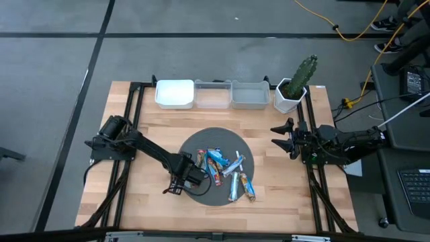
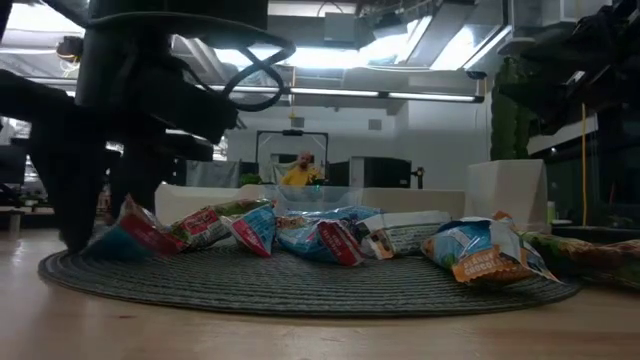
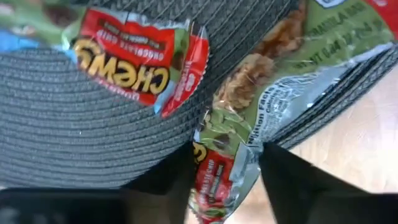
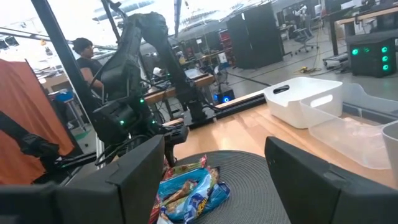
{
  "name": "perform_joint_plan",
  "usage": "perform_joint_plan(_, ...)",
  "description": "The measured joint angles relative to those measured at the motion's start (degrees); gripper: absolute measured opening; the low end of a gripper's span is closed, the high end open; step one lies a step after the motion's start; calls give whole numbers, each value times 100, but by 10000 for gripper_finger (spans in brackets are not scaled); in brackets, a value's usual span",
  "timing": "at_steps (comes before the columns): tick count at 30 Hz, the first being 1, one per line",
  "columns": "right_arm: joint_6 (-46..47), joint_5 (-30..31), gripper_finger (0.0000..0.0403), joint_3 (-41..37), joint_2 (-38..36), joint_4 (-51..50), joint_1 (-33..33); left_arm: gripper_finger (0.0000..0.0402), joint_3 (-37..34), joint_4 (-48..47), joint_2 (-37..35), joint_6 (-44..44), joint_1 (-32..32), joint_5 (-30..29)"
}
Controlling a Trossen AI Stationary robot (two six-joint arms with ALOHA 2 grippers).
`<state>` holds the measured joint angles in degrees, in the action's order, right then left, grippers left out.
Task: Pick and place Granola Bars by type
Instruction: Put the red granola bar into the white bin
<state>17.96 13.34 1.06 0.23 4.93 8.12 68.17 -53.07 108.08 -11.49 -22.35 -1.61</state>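
Several granola bars [image 1: 225, 171] in red, blue and silver-green foil lie piled on a round dark woven mat [image 1: 215, 134]. My left gripper [image 1: 181, 180] is low at the mat's left edge, closing on a silver-green bar with a red end [image 3: 273, 81]. A red bar [image 3: 140, 62] lies flat on the mat just beyond it. In the low view my left gripper [image 2: 100, 200] stands over the leftmost bars [image 2: 150, 232]. My right gripper [image 1: 281, 138] waits open above the table's right side, clear of the mat, looking across at the pile [image 4: 186, 186]. My left gripper is about to pinch the silver-green bar by its red end [image 3: 217, 177] between its two fingers [image 3: 180, 180], coming down nearly straight at the mat's left edge. The fingers lie across the bar. The rest of the bar [image 3: 292, 68] still lies on the mat, its red end past the rim over the wood.
Along the far edge stand a white bin [image 1: 175, 93] and two clear bins [image 1: 213, 94] [image 1: 250, 94], then a potted cactus [image 1: 295, 87] at the far right. Bare wood lies around the mat [image 1: 141, 202]. A person [image 4: 84, 53] is in the room behind.
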Motion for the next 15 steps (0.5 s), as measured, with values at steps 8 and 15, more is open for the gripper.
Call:
perform_joint_plan(8, -15, 0, 280, 0, 1, -9, 0, 14, 689, -1713, -55, -132, 0, 268)
perform_joint_plan(15, -17, 4, 280, 0, 0, -9, 0, 10, 2041, -3440, -706, -213, 123, -1250)
